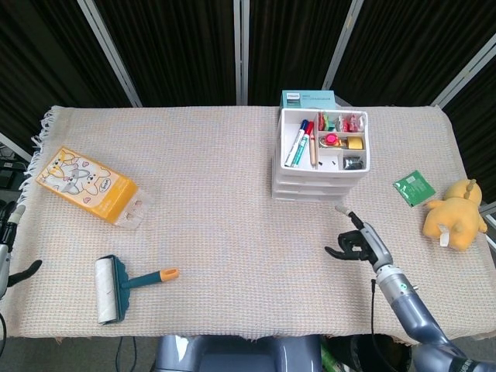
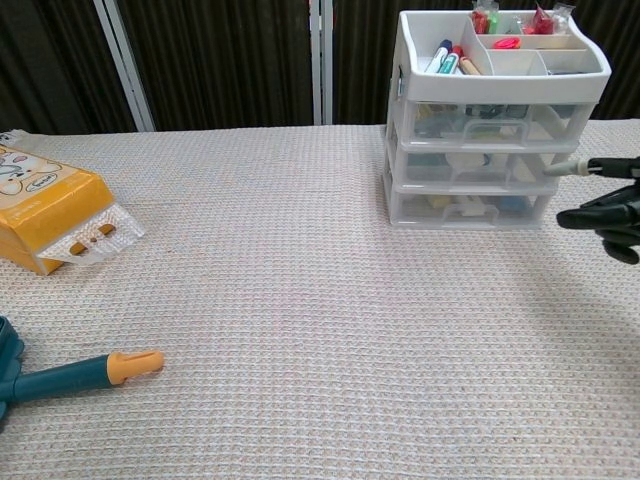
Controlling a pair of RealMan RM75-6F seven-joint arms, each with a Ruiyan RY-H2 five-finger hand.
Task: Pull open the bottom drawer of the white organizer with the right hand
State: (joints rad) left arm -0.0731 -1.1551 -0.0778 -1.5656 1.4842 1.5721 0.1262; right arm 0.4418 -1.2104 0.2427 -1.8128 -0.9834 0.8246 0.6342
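The white organizer [image 1: 320, 159] [image 2: 480, 130] stands at the back right of the mat, with pens and small items in its top tray. All of its drawers are closed, the bottom drawer [image 2: 468, 207] included. My right hand [image 1: 358, 240] [image 2: 605, 205] hovers in front of the organizer and a little to its right, fingers spread and pointing toward it, holding nothing. A short gap separates it from the bottom drawer. Only the edge of my left hand [image 1: 11, 242] shows at the far left of the head view, fingers apart and empty.
An orange cartoon box [image 1: 87, 184] [image 2: 45, 215] lies at the left. A teal lint roller [image 1: 116, 287] [image 2: 80, 372] sits near the front left. A green packet [image 1: 415, 187] and a yellow plush toy [image 1: 456, 208] lie right of the organizer; a teal box [image 1: 308, 98] stands behind it.
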